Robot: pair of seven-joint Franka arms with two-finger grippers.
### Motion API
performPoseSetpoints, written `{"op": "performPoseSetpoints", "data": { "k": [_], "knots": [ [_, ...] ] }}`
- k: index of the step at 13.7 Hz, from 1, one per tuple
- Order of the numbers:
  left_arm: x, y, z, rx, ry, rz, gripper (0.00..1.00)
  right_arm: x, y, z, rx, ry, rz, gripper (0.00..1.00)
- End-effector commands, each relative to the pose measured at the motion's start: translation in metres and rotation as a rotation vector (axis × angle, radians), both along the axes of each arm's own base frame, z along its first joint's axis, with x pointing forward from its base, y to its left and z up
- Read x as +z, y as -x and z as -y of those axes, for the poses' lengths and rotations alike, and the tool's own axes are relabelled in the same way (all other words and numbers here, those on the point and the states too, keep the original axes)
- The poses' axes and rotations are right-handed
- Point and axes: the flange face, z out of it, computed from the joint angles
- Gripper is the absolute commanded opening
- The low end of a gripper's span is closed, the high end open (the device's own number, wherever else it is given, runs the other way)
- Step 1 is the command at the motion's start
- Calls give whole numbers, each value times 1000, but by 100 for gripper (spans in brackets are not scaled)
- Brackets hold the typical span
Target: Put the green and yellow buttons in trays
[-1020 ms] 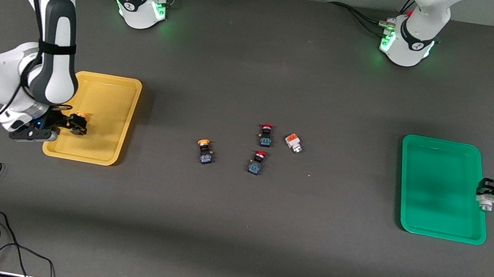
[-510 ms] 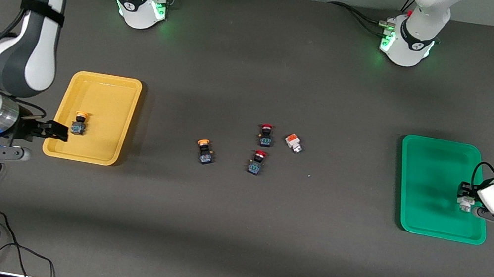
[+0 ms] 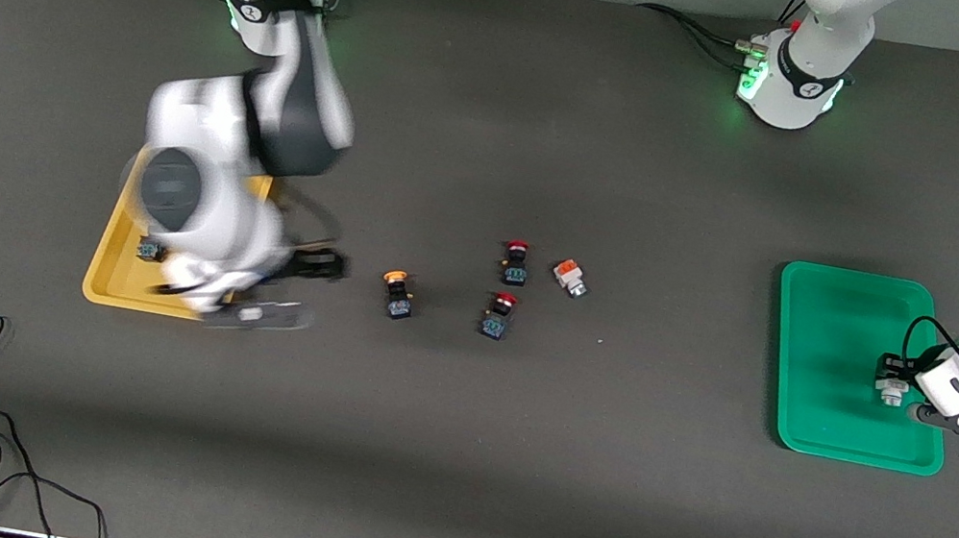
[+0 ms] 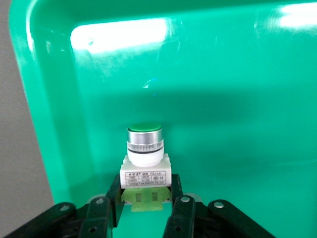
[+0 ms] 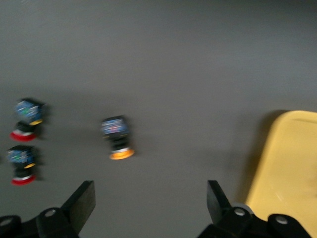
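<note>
Lowering green button (image 4: 144, 148) into green tray (image 3: 835, 299) | left gripper (image 4: 143, 203) clamped on its white body, over tray floor | set it flat before release | right gripper (image 5: 148, 201) wide, empty, nearing yellow button (image 3: 397, 292) between trays

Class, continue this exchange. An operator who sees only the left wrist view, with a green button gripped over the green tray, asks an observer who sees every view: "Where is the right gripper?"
Observer: The right gripper is open, over the table between the yellow tray and a loose yellow button.
Operator: Anything in that tray?
Observer: A second yellow button lies in it.
Operator: What else is loose?
Observer: Two red buttons and an orange-capped one, mid-table.
</note>
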Motion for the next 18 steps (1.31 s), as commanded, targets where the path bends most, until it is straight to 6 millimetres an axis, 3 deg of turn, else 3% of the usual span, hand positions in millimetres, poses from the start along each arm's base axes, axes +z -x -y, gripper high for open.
{"op": "performPoseSetpoints", "data": {
  "k": [1, 3, 5, 6, 8, 10, 12, 14, 16, 17, 18],
  "knots": [
    [-3, 2, 2, 1, -7, -16, 100, -11, 4, -38, 35, 21, 61, 100],
    [7, 1, 4, -3, -13, -32, 100, -48, 8, -57, 59, 31, 102, 100],
    [38, -2, 6, -8, -31, -55, 100, -92, 17, -64, 70, 21, 156, 100],
    [61, -5, 10, -10, -41, -72, 100, -113, 22, -61, 69, 17, 182, 100],
    [116, -17, 42, -31, -50, -106, 99, -154, 39, -61, 59, -6, 212, 100],
    [167, -31, 76, -37, -52, -166, 99, -179, 46, -57, 19, -26, 213, 100],
    [220, -43, 124, 21, -15, -211, 99, -191, 54, -61, 26, -15, 202, 100],
    [242, -47, 181, 75, -14, -223, 99, -195, 57, -57, 9, -19, 189, 95],
    [242, -43, 250, 189, -14, -227, 99, -197, 57, -56, 4, -20, 186, 55],
    [235, -39, 289, 240, -14, -242, 99, -197, 56, -56, 2, -20, 186, 41],
    [229, -35, 325, 293, -18, -233, 99, -198, 57, -56, 3, -20, 186, 37]
  ]
}}
